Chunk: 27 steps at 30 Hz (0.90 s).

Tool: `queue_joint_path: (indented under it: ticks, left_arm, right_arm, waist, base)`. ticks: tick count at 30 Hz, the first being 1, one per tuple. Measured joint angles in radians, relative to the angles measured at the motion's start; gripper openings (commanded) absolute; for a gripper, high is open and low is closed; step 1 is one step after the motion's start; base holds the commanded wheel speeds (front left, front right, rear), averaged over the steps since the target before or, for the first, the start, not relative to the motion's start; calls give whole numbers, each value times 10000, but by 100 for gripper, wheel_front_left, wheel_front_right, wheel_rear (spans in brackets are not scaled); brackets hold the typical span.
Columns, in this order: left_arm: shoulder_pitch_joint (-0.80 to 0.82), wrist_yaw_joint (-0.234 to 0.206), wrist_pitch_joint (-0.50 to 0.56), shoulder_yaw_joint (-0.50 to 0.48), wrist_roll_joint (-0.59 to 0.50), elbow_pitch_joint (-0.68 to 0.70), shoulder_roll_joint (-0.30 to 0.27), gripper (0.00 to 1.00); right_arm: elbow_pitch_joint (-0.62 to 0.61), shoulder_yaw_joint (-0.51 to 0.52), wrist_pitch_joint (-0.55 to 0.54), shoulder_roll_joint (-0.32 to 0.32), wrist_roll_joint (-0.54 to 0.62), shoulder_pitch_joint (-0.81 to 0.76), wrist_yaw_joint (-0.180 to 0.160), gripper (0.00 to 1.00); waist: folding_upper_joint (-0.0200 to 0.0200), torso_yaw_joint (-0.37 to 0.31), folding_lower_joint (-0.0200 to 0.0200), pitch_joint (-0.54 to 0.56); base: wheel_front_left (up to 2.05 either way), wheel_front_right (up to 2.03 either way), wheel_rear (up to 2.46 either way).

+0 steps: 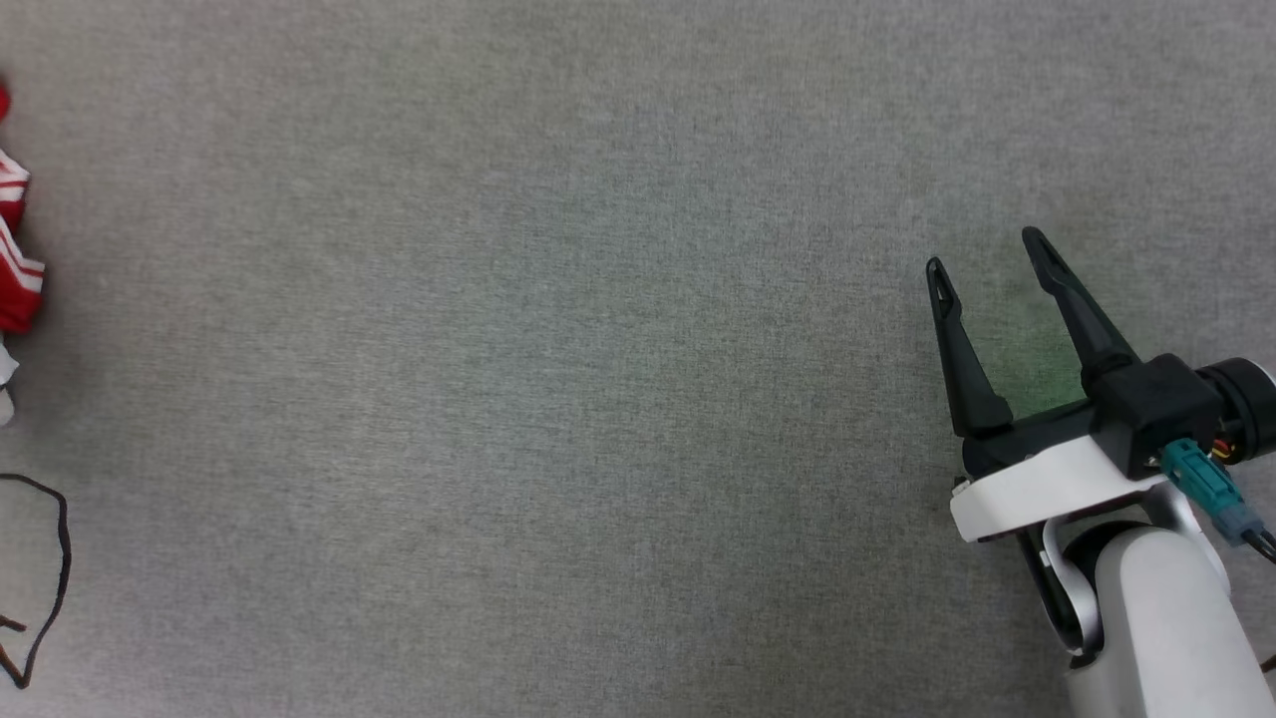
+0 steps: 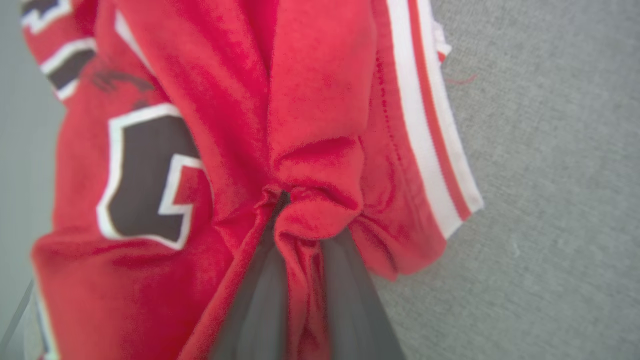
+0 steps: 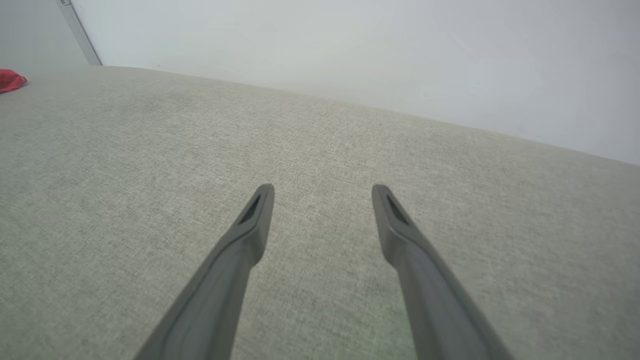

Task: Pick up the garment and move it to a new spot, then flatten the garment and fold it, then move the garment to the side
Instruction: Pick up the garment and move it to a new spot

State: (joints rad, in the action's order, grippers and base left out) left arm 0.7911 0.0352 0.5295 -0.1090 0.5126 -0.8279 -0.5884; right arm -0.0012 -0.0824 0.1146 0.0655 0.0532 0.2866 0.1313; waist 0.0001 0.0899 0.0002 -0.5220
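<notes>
In the left wrist view the red garment [image 2: 215,125] hangs bunched, its black white-outlined number and red-white striped trim showing. My left gripper [image 2: 300,215] is shut on a fold of it, red cloth squeezed between the two dark fingers [image 2: 255,290]. In the head view a sliver of the garment [image 1: 15,249] shows at the left edge. A small red bit of the garment [image 3: 11,80] lies far off at the left in the right wrist view. My right gripper [image 1: 985,261] is open at the lower right over bare grey cloth, nothing between its fingertips [image 3: 322,192].
A grey fabric surface [image 1: 558,379] spreads across the whole head view. A thin black cable loop [image 1: 55,558] lies at the lower left edge. In the right wrist view a pale wall [image 3: 350,55] rises beyond the surface's far edge.
</notes>
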Motion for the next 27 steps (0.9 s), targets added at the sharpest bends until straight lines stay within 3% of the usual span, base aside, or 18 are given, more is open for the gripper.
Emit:
queue_joint_path:
  ticks: [5,14,20,27]
  left_arm:
    - [343,-115,-1843,370,-696,125,-144,0]
    - [1262,355,-4880,1260,-1678,345,-165,0]
    - [1582,614,-5837,1889,-1741,669,780,0]
    - [741,773,-6017,2897,-1655,1847,2232,0]
  right_arm:
    - [242,6,58,-13,-84,-75,2,100]
    - [686,194,201,-102,-353,-759,0,100]
    - [673,483,165,-127,-610,-1368,2,100]
    - [497,805,-23,-140,-796,-2074,0,100]
  waist:
    - [0,122,0,646]
    - [-1,224,-1,2319]
    - [0,69,-2,3438]
    - [0,-586,-3,4413]
  base:
    - [0,0,0]
    - [0,0,0]
    - [0,0,0]
    - [0,0,0]
